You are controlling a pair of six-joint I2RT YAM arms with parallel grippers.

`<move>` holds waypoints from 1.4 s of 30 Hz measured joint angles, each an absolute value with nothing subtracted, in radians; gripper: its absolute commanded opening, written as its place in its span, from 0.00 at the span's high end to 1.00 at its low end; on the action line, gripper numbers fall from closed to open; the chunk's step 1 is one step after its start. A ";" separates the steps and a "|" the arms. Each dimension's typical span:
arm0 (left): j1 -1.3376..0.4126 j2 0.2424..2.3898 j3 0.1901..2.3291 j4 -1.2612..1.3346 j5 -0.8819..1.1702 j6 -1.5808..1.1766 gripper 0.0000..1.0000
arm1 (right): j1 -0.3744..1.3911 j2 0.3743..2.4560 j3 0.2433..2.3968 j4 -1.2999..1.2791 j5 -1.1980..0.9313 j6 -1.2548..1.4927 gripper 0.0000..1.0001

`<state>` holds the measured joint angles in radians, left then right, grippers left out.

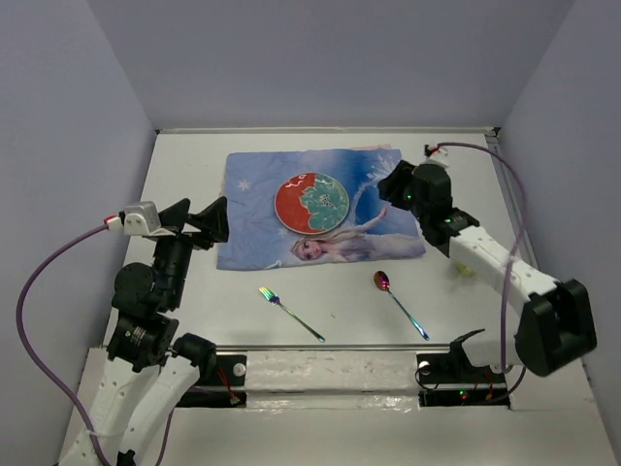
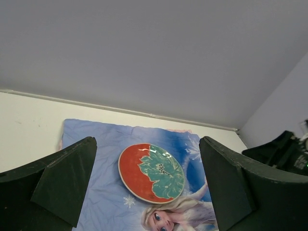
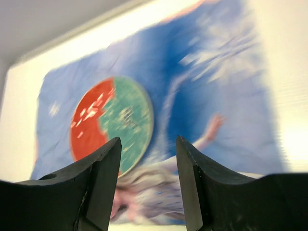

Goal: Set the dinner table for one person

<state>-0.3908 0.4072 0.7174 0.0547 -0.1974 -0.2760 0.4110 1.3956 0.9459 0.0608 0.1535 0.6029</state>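
Observation:
A red and green plate [image 1: 310, 203] sits on a blue printed placemat [image 1: 320, 209] on the white dinner table [image 1: 194, 165]. An iridescent fork [image 1: 289, 313] and a spoon [image 1: 400, 302] lie on the table in front of the placemat. My left gripper [image 1: 219, 221] is open and empty, raised at the placemat's left edge; the plate [image 2: 151, 172] shows between its fingers. My right gripper [image 1: 390, 184] is open and empty above the placemat's right part, with the plate [image 3: 113, 125] to its left.
Lavender walls [image 1: 58, 126] close in the table on the left, back and right. A pale yellowish object [image 1: 464, 267] shows partly under my right arm. Purple cables [image 1: 34, 282] loop from both arms.

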 measured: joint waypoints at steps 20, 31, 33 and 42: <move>-0.477 0.377 0.717 0.060 -0.165 -0.286 0.01 | 0.112 0.991 0.704 -0.374 0.640 0.474 0.48; -0.483 0.377 0.717 0.060 -0.165 -0.286 0.01 | 0.098 1.151 0.704 -0.349 0.588 0.483 0.94; -0.483 0.377 0.717 0.060 -0.165 -0.286 0.01 | 0.095 1.159 0.704 -0.344 0.601 0.483 1.00; -0.483 0.379 0.717 0.063 -0.163 -0.286 0.01 | 0.114 1.141 0.795 -0.374 0.558 0.373 1.00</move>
